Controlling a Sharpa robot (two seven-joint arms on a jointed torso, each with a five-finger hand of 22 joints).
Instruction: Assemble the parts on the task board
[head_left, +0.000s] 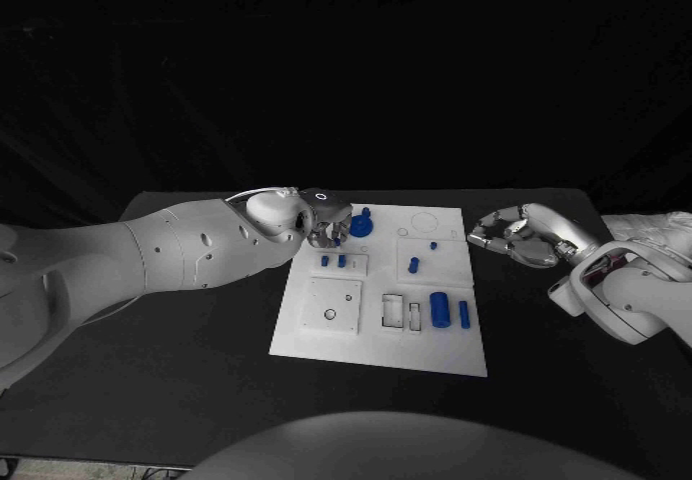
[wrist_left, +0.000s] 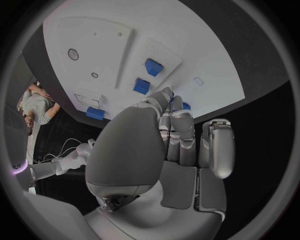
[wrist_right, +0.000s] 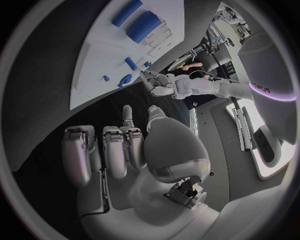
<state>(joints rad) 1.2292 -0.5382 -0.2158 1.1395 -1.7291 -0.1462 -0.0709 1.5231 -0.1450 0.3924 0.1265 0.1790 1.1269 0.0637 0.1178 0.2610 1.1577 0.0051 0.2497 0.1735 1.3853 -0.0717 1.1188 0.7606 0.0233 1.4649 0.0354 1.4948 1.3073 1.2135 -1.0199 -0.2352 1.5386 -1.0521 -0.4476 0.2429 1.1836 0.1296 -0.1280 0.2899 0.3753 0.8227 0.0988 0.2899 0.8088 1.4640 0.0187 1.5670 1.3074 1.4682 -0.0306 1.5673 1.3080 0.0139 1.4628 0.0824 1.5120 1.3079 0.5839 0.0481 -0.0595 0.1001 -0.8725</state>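
Note:
The white task board (head_left: 378, 345) lies mid-table. At its far left corner stands a round blue part (head_left: 361, 225), and my left hand (head_left: 329, 222) is right beside it. In the left wrist view the fingertips (wrist_left: 181, 107) reach a small blue peg (wrist_left: 186, 105), which is mostly hidden behind them; I cannot tell whether they grip it. Two small blue pegs (head_left: 333, 261) and another peg (head_left: 414, 265) stand mid-board. A thick blue cylinder (head_left: 438, 309) and a slimmer one (head_left: 464, 314) lie near the right edge. My right hand (head_left: 516, 236) hovers off the board's right side, holding nothing.
Several recessed slots (head_left: 401, 311) and a raised square plate (head_left: 335, 303) mark the board's near half. The black table (head_left: 173, 350) surrounds the board on all sides. The right wrist view shows the board (wrist_right: 94, 65) and my left hand (wrist_right: 161, 86) beyond it.

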